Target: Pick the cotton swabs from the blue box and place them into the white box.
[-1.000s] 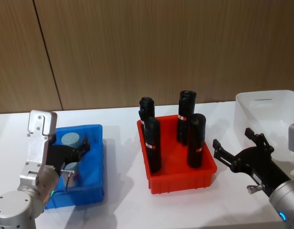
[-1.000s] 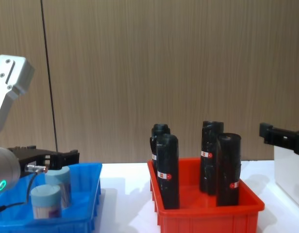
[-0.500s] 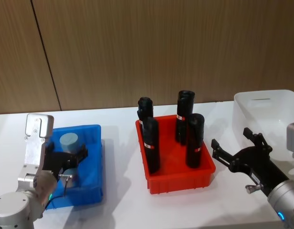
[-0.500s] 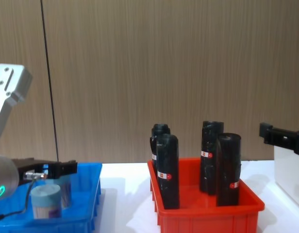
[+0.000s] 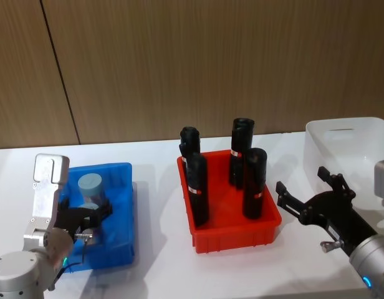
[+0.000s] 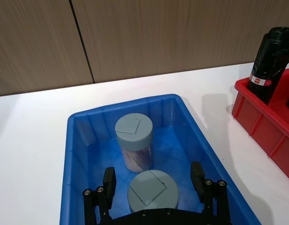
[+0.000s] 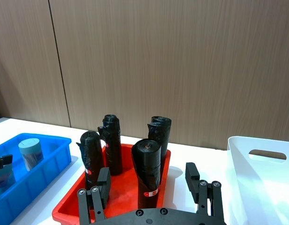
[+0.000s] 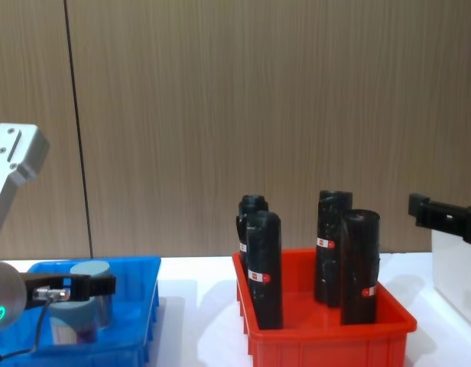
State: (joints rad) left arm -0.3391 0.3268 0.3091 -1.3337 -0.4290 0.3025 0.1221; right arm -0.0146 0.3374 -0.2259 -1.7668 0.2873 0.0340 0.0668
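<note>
In the head view, the left hand (image 5: 95, 219) hides most of the nearer swab jar (image 6: 152, 191). The white box (image 5: 332, 146) runs off the right edge; its right wall is unseen.

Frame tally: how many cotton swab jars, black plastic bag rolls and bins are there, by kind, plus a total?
Cotton swab jars: 2, both in the blue box
Black plastic bag rolls: 4, all standing in the red bin
Bins: 3 (blue box, red bin, white box)
Total: 9
</note>
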